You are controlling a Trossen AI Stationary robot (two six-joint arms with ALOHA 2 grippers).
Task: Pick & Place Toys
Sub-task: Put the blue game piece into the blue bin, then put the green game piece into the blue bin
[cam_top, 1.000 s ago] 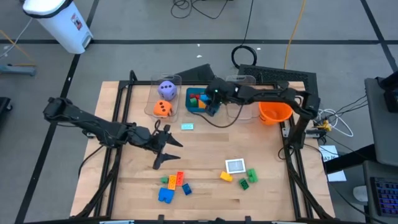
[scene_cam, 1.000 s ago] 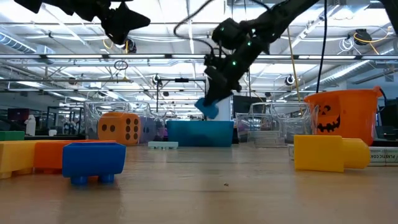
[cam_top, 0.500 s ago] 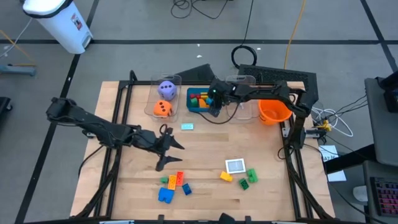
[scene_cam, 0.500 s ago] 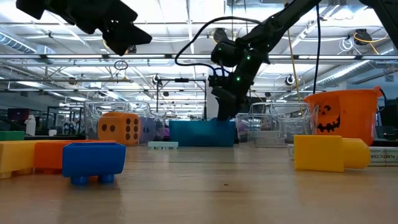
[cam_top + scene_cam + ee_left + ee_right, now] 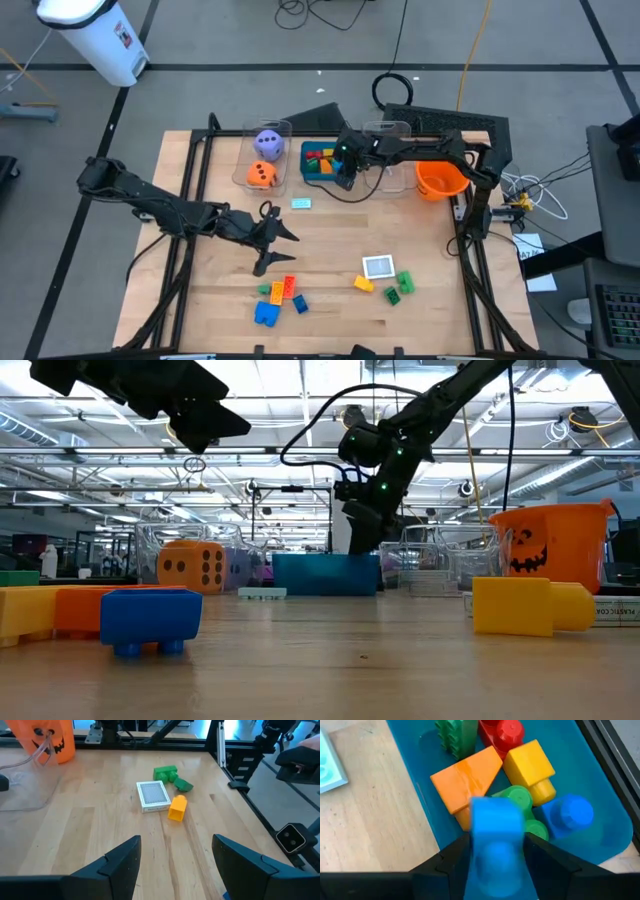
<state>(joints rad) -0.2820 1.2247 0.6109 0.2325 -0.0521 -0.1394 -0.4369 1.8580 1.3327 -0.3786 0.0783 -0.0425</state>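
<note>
The right claw (image 5: 492,852), low over the teal plastic tray (image 5: 322,176) at the counter's twelve o'clock, pinches a light-blue plastic brick (image 5: 494,837); next, release it among the bricks there. The left claw (image 5: 175,857), spread and empty, hangs near centre.

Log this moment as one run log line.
right tool: over teal tray, blue brick between its fingers | left tool: open, above table facing white card | phase: placing
</note>
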